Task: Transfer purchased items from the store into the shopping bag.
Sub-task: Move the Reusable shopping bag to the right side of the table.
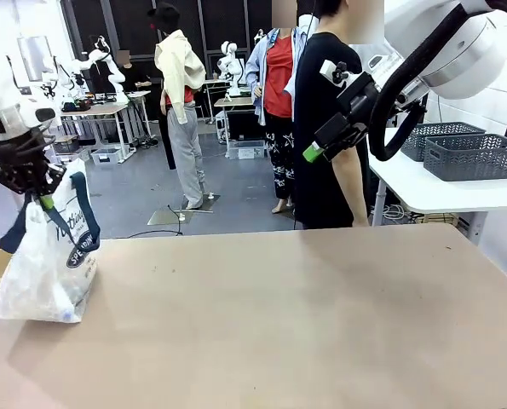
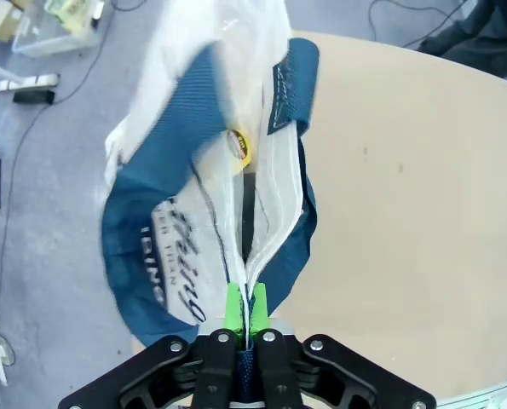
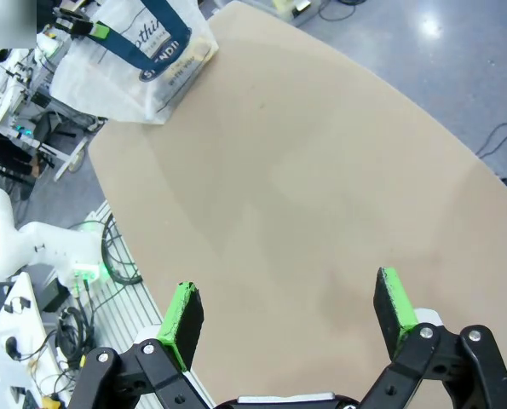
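The left hand (image 1: 40, 198) is pinched tight on the top edge of the shopping bag (image 1: 44, 268), which hangs directly beneath it and rests on the near left corner of the tabletop (image 1: 279, 315). The right hand (image 1: 314, 152) is raised well apart from the bag, over the far side of the tabletop, in front of a person in black (image 1: 325, 128); in its own wrist view its green pads (image 3: 183, 311) stand wide apart with nothing between them.

The bag is translucent white plastic with dark navy strap handles (image 1: 89, 223) and a round dark logo (image 1: 79, 256) with white lettering.

The left wrist view looks straight down into the bag (image 2: 227, 162): the green pads (image 2: 234, 307) clamp the white rim, and a small round yellow thing (image 2: 239, 145) shows inside. The right wrist view shows the bag (image 3: 138, 60) from across the tabletop (image 3: 321, 196), with the left hand (image 3: 91, 28) at its top.
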Motion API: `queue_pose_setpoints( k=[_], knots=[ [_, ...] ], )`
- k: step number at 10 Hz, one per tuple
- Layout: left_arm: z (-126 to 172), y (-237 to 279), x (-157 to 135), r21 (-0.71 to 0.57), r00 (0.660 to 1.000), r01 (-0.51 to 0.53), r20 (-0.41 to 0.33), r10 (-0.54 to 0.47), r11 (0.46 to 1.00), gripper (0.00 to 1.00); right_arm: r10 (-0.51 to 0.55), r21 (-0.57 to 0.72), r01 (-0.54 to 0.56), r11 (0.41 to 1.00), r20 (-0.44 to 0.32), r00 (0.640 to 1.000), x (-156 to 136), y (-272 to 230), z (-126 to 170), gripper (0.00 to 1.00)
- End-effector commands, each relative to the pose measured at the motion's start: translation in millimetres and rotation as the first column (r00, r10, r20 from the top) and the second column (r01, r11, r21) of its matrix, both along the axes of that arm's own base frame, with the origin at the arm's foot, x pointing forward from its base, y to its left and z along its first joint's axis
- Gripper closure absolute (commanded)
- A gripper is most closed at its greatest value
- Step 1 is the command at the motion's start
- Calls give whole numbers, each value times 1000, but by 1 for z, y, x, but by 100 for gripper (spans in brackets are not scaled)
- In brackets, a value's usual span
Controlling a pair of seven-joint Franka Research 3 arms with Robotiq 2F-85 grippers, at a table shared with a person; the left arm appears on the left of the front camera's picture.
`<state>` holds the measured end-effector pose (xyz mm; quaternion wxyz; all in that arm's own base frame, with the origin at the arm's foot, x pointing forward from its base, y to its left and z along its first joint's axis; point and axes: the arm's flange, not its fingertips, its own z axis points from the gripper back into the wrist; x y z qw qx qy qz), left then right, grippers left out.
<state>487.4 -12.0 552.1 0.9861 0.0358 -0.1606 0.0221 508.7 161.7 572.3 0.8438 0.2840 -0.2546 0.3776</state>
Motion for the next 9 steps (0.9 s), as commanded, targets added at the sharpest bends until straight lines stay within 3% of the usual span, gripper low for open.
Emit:
queue_pose_setpoints(
  k=[1, 4, 5, 9],
  knots=[
    [-15, 5, -9, -58, 999, 35, 33, -33, 998, 100, 10, 2, -10, 1000, -1, 1000, -2, -1, -3, 0],
    [-28, 14, -22, -91, 999, -19, 37, 22, 996, 100, 10, 2, -10, 1000, -1, 1000, -2, -1, -3, 0],
    [-22, 3, -7, -64, 1000, -7, 21, 9, 998, 100, 10, 2, -10, 1000, -1, 1000, -2, -1, -3, 0],
    [-22, 3, -7, -64, 1000, -7, 21, 9, 998, 100, 10, 2, -10, 1000, -1, 1000, -2, -1, -3, 0]
  ],
)
